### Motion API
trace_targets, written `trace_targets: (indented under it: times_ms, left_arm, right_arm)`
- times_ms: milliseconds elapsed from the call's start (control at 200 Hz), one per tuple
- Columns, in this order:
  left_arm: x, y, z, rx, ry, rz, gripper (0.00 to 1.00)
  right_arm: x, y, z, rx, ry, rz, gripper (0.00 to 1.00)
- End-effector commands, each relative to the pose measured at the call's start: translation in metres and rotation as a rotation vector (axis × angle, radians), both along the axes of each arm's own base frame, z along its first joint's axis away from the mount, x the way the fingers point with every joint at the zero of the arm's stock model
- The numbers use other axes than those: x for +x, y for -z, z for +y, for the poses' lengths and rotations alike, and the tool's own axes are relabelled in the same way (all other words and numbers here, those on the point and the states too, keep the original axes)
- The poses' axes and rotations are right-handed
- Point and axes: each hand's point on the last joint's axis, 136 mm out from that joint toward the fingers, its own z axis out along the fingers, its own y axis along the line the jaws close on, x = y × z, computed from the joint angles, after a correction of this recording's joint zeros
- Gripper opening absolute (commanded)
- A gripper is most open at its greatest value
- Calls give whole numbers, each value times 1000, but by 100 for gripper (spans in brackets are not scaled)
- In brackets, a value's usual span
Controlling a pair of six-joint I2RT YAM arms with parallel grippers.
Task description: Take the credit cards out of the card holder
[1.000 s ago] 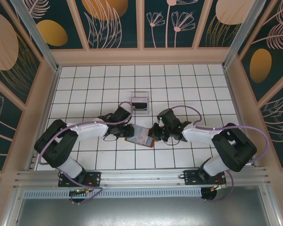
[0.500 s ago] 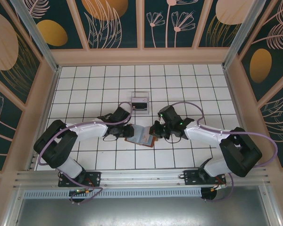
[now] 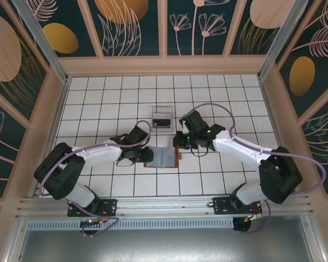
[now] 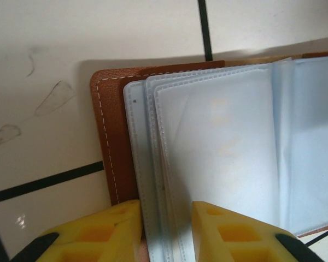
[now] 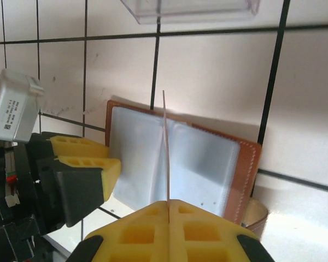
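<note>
Top view: since a second ago the right gripper (image 3: 179, 143) has lifted off the open reddish-brown leather card holder (image 3: 165, 157), which lies mid-worktop toward the near edge.
Left wrist: the left gripper (image 4: 165, 214), jaws narrowly apart astride the sleeves, apparently pins the holder down.
Right wrist: closed fingers hold a thin pale credit card (image 5: 164, 142) edge-on, extracted.

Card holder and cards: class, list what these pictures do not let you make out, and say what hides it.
Card: edge-on in the right wrist view, face unreadable.
Card holder: frosted sleeves blur any cards inside, left wrist view.
Clear tray: contents too small from the top; cut off by the right wrist view's upper edge.
</note>
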Motion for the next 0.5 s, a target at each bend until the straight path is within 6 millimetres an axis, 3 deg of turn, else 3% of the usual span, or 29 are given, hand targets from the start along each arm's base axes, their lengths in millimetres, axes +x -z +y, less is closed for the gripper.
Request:
trace_targets:
  times_ms: [0, 495]
  left_arm:
    - [-7, 3, 21, 93, -28, 16, 32]
    - [12, -22, 34, 130, -87, -117, 37]
  right_arm:
    - [7, -1, -10, -120, -120, -86, 0]
    - [23, -1, -7, -364, -621, -284, 0]
